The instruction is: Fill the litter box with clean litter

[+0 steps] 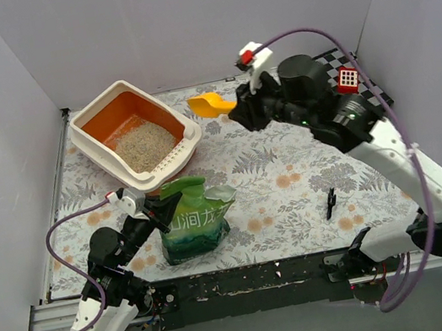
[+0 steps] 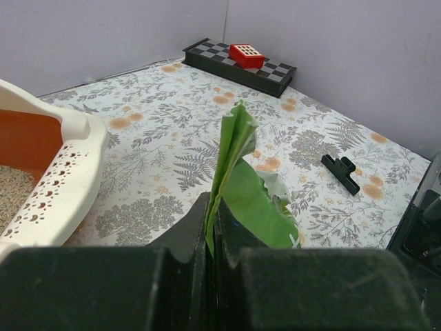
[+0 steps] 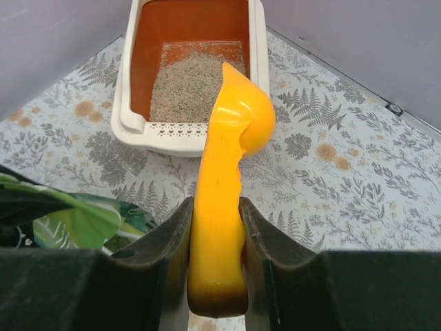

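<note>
From my station, the floral-patterned table (image 1: 292, 179) carries the litter box (image 1: 171, 164) at its far left. A patch of clean litter (image 1: 145, 143) covers part of the orange basin, so I judge the filling only partly done. The green litter bag (image 1: 192, 222) stands near the box's front corner, its top edge pinched flat in the left gripper (image 1: 161, 213). The right gripper (image 1: 244, 110) is clamped on the handle of the yellow scoop (image 1: 212, 104), held in the air to the right of the box. I can't see granules in it.

My worries:
- The thin bag film could slip from that pinch, so the mouth collapses.
- The smooth handle could swivel between the pads and tip a load onto the table.
- The scoop could snag the bag's crumpled mouth.
</note>
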`<state>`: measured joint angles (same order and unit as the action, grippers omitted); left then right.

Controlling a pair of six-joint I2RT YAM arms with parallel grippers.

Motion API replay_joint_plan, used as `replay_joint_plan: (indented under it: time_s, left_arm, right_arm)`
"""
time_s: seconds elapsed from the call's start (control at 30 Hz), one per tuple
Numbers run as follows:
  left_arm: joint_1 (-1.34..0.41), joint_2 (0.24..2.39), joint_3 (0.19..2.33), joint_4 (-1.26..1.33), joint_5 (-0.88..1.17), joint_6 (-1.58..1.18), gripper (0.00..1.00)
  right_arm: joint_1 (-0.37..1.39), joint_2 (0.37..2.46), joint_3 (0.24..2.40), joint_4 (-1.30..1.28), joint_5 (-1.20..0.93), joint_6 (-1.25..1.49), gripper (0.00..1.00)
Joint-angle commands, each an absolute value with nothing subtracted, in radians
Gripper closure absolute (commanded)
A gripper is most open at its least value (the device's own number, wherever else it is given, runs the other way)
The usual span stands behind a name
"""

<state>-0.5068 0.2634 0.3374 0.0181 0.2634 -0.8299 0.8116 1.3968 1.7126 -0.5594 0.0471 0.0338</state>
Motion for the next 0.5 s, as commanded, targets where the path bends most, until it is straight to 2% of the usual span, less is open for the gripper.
replay_joint_plan:
  time_s: [0.0, 0.23, 0.47]
  left_arm:
    - [-0.502, 0.256, 0.351, 0.057, 0.299, -0.819, 1.0]
    - [-0.502, 0.261, 0.344, 0.094, 0.429, -0.838, 1.0]
    - [-0.502, 0.273, 0.362, 0.06, 0.483, -0.824, 1.0]
  right_arm:
    - [0.764, 1.252, 1.664, -0.756, -0.044, 0.112, 0.99]
    - [0.742, 1.094, 1.577, -0.959, -0.265, 0.166, 0.99]
    - [0.742, 1.009, 1.477, -1.037, -0.348, 0.175, 0.99]
